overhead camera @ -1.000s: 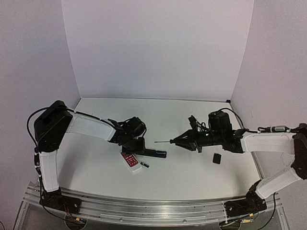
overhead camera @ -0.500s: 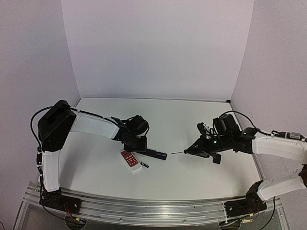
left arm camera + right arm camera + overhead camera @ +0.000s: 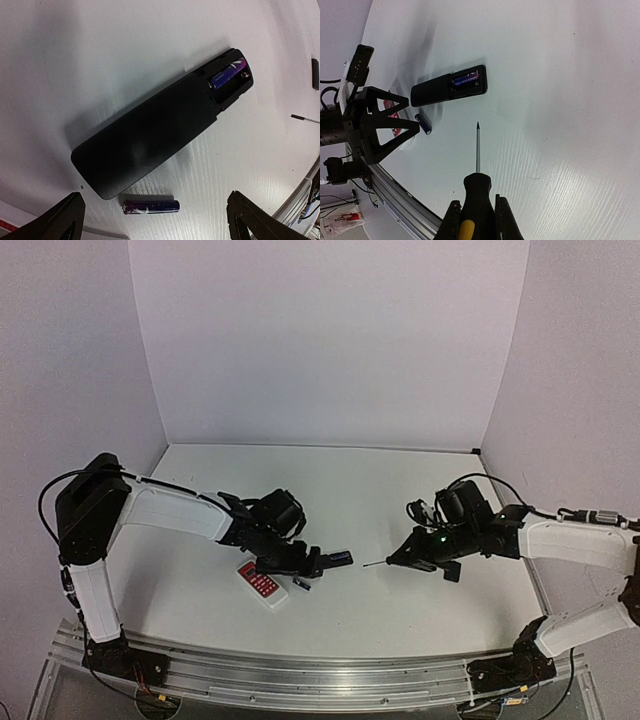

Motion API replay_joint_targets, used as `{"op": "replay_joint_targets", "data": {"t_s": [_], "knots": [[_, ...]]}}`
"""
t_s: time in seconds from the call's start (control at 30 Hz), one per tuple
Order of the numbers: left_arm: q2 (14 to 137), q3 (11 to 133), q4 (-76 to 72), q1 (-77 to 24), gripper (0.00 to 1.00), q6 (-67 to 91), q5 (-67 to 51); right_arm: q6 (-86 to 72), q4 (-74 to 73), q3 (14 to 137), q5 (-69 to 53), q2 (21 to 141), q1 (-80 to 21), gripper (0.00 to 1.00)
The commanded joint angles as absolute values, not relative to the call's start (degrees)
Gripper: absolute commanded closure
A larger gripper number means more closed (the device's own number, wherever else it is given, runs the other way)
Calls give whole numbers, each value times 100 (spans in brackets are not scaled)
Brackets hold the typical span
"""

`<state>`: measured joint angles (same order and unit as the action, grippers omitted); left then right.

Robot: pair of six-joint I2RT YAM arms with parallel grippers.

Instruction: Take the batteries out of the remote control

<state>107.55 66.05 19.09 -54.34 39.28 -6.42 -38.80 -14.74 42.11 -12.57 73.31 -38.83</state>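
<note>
Wide open over the black remote: left pincer, gripping nothing. Clamped on the screwdriver: right pincer, blade aimed toward the remote's uncovered bay.

One of the batteries seated in that bay; a second cell loose on the worktop, just beside the remote, toward the near edge and left of centre.

Risks from here:
- closing on the remote's body rather than the seated cell
- brushing the loose cell into a roll toward the near edge
- skidding the unheld remote while prying
</note>
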Motion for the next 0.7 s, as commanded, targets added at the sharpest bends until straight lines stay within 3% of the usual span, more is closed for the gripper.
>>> {"op": "replay_joint_targets", "data": {"t_s": [0.0,0.53,0.67], "knots": [[10434,7184,2212,-5343,0,3539,-430,-3964,-1452,4248,-1170,7008,-3911,100],[11673,7708,1713,-4712,1,1825,-2235,-4164,-1170,4140,-1269,7020,-3921,100],[11660,7542,1599,-4714,5,1896,-2566,-4163,-1169,4131,-1292,7011,-3920,100]]}}
